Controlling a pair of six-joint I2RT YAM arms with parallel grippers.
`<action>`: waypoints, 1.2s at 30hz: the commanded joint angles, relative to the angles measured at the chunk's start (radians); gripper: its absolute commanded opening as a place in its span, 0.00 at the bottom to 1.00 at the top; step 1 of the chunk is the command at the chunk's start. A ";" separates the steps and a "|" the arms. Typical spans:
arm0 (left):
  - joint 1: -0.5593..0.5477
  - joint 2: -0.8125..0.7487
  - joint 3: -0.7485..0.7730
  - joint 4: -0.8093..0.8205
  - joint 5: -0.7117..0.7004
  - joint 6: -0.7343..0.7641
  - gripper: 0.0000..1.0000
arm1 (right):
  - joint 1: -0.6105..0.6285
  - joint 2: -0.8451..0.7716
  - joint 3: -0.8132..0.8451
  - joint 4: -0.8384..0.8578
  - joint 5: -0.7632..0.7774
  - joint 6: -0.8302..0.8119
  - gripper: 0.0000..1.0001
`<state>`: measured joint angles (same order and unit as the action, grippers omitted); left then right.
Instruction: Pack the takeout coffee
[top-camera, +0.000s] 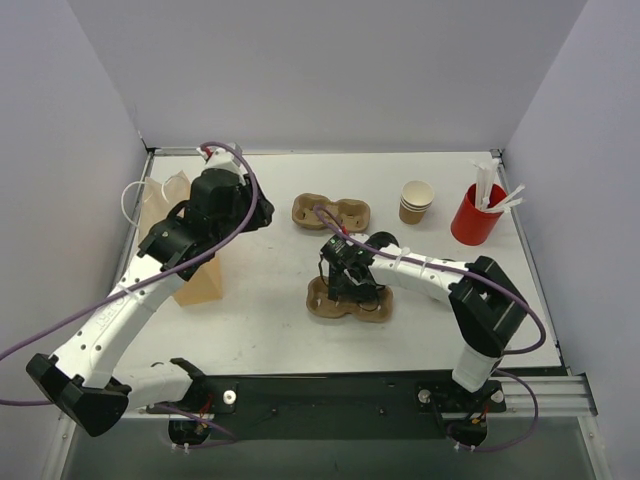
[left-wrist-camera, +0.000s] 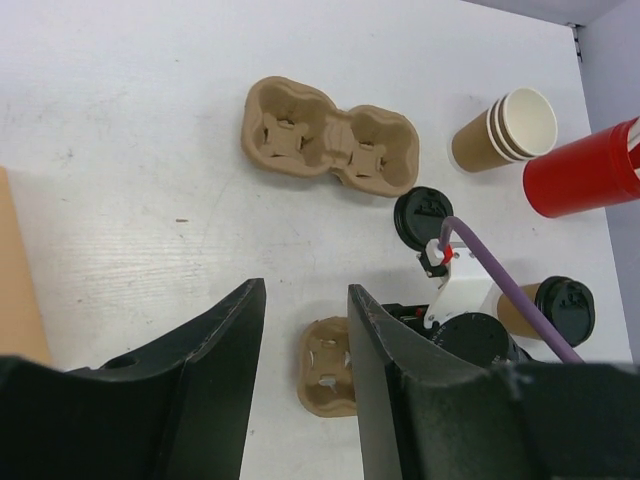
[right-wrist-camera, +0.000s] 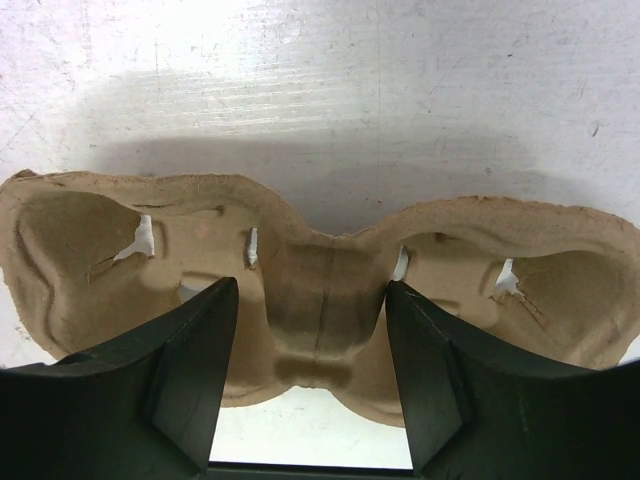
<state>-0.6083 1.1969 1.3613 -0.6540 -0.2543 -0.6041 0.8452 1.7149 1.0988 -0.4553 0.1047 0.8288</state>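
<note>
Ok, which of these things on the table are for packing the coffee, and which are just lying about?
For the job, likely: paper cups, lidded cup, brown paper bag, near cup carrier.
Lying about, likely: red cup of white sticks, far cup carrier, loose black lid.

Even, diffuse light from above fills all 3 views. In the overhead view the white worktop is bright but not blown out. Its shadows are soft and short: a faint one beneath the right arm, another beside the brown paper bag. In the right wrist view a broad grey shadow lies on the worktop behind the cup carrier, which is sharp. The right pincer, close to the lens, is dark and soft-edged. The left pincer is likewise nearly black and slightly blurred; things beyond it are crisp.
</note>
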 joint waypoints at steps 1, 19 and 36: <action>0.053 -0.049 0.065 -0.038 -0.026 0.023 0.49 | 0.003 0.012 0.033 -0.026 0.017 -0.025 0.54; 0.242 -0.089 0.225 -0.255 -0.281 0.107 0.48 | 0.003 0.003 0.073 -0.062 0.044 -0.131 0.38; 0.508 -0.068 0.191 -0.300 -0.418 0.242 0.35 | -0.001 -0.018 0.125 -0.063 0.027 -0.200 0.37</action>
<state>-0.1982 1.1034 1.5578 -0.9989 -0.7399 -0.4164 0.8452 1.7237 1.1881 -0.4828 0.1253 0.6487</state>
